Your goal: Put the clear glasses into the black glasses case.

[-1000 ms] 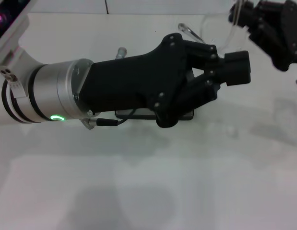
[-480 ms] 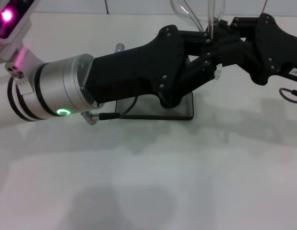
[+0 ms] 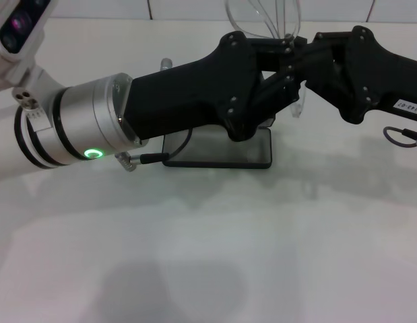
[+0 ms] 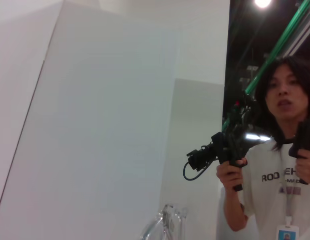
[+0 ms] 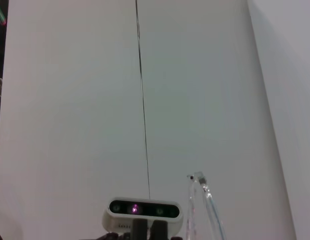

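Black glasses case (image 3: 225, 153) showed only in your head view (wrist views looked up). Left gripper (image 3: 289, 67) and right gripper (image 3: 309, 64) met at the clear glasses (image 3: 272, 17) above it; both were nearly shut.

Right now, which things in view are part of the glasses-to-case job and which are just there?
In the job:
- clear glasses, held up between both grippers
- black glasses case, on the table under the arms
- left gripper
- right gripper

Not in the job:
- white table
- person holding handheld controllers, in the left wrist view
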Tool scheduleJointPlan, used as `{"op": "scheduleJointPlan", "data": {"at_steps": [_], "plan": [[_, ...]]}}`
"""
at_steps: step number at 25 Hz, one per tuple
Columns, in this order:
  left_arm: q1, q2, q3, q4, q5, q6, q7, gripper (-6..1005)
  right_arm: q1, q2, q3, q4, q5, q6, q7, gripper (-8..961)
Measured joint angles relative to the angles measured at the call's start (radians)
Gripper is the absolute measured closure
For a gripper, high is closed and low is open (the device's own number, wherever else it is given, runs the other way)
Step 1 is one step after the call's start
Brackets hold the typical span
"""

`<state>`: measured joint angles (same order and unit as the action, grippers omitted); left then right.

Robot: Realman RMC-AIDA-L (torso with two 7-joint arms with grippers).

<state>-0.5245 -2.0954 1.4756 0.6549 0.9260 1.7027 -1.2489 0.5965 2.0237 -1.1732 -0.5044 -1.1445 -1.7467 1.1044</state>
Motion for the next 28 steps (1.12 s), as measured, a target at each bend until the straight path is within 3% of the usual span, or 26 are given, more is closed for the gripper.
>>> {"op": "scheduleJointPlan", "data": {"at_steps": [13, 18, 19, 22, 23, 27, 28], "plan": [[-0.003, 0.004, -0.012, -0.047, -0.017, -0.009, -0.002, 938, -0.003, -0.005, 0.007, 0.000, 0.005, 0.015, -0.007, 885], [0.034, 0.022, -0.012, -0.061, -0.003, 0.033, 0.043, 938, -0.058, -0.009, 0.112, -0.023, 0.010, -0.005, -0.005, 885], [0.058, 0.033, -0.013, -0.072, -0.002, 0.068, 0.076, 937, -0.101, -0.011, 0.173, -0.066, 0.009, -0.016, 0.012, 885], [0.108, 0.067, -0.024, -0.082, 0.005, 0.110, 0.113, 937, -0.160, -0.019, 0.204, -0.157, -0.004, -0.020, 0.062, 884], [0.123, 0.080, -0.036, -0.082, 0.013, 0.111, 0.115, 937, -0.197, -0.026, 0.201, -0.268, -0.057, -0.013, 0.135, 884], [0.172, 0.113, -0.128, -0.081, 0.076, 0.113, 0.117, 937, -0.224, -0.030, 0.203, -0.418, -0.166, -0.001, 0.246, 884], [0.180, 0.117, -0.161, -0.079, 0.098, 0.115, 0.113, 937, -0.242, -0.026, 0.200, -0.618, -0.335, 0.013, 0.411, 884]]}}
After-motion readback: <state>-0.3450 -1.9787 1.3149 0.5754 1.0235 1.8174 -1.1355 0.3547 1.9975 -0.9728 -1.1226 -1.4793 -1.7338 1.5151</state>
